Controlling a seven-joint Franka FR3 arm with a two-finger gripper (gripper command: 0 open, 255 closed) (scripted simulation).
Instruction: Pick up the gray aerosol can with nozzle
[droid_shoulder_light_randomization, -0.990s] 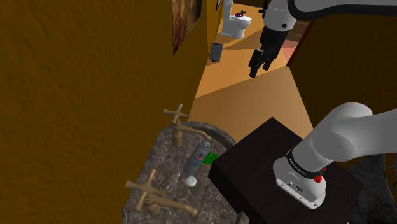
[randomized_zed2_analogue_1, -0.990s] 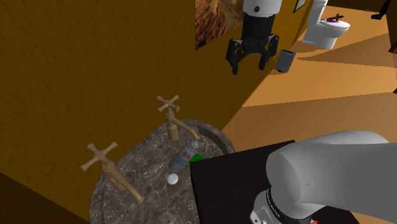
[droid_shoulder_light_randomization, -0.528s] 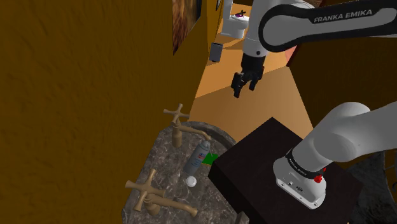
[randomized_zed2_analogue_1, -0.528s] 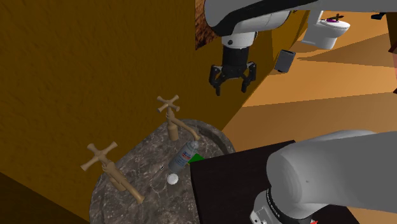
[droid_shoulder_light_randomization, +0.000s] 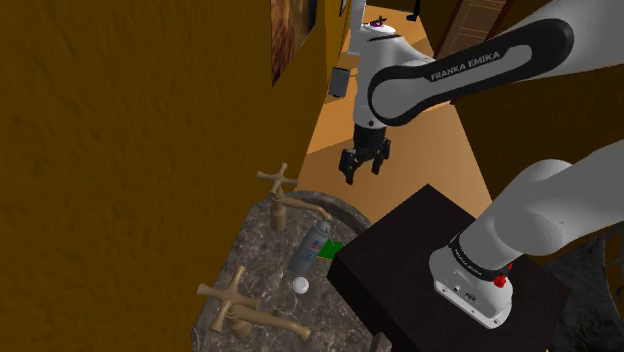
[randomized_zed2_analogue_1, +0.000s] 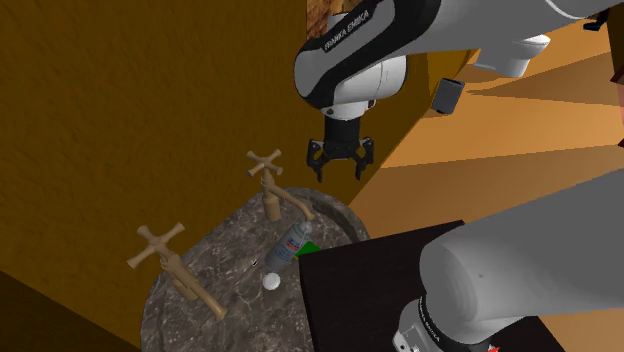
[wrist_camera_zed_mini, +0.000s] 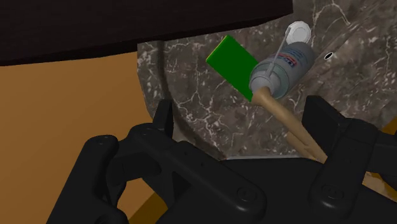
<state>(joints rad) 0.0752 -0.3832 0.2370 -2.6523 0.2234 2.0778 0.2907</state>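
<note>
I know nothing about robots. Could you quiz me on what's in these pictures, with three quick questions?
1. True or false: the pincer is shut on the spray can.
2. Where does the spray can lie? A in the marbled basin; B on the black box; C on the orange floor.
3. What colour is the flat card beside the spray can?
Key: 1 false, the pincer is open, well clear of the spray can; 2 A; 3 green.

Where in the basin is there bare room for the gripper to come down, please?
Bare basin lies between the near tap and far tap, wall-side of the can. Crowded between can and stand, where the green card lies.
</note>
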